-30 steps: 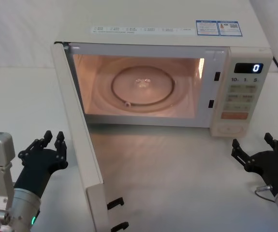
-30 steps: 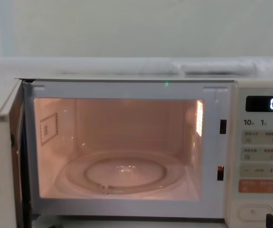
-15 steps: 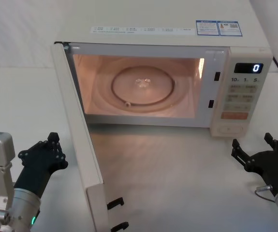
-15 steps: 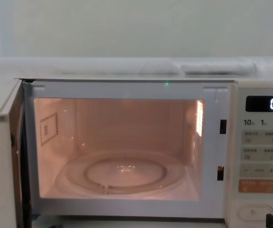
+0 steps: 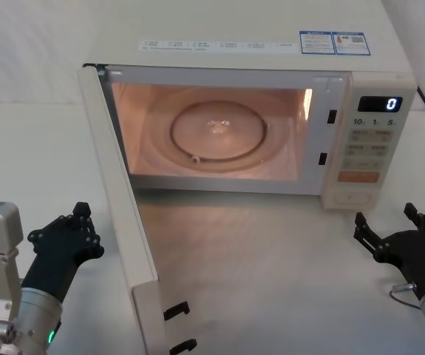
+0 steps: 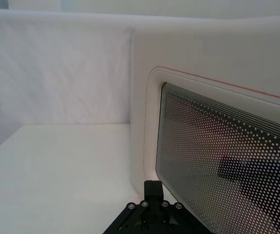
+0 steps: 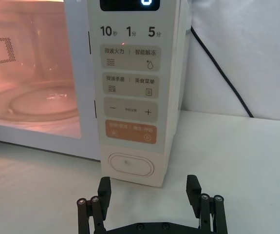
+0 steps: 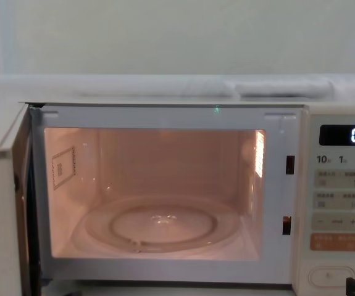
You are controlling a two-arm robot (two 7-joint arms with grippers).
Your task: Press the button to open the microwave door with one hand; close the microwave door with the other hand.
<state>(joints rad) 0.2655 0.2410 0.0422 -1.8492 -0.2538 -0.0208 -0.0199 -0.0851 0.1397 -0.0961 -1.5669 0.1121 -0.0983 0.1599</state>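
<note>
- The door [image 5: 120,200] stands swung wide open from the microwave [image 5: 256,111].
- Left gripper [image 5: 79,231] — fingers pressed together — sits just outside the door.
- Right gripper [image 5: 393,225], fingers spread, hangs before the button [image 7: 130,165] — not touching.

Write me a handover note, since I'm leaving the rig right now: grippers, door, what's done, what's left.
Left gripper: shut, empty, low beside the outer face of the microwave door.
Right gripper: open, empty, in front of the button, not touching it.
Microwave: door swung wide open, cavity lit, display reads 0.
Done: door opened.
Left: push the door shut, likely with the left gripper.
</note>
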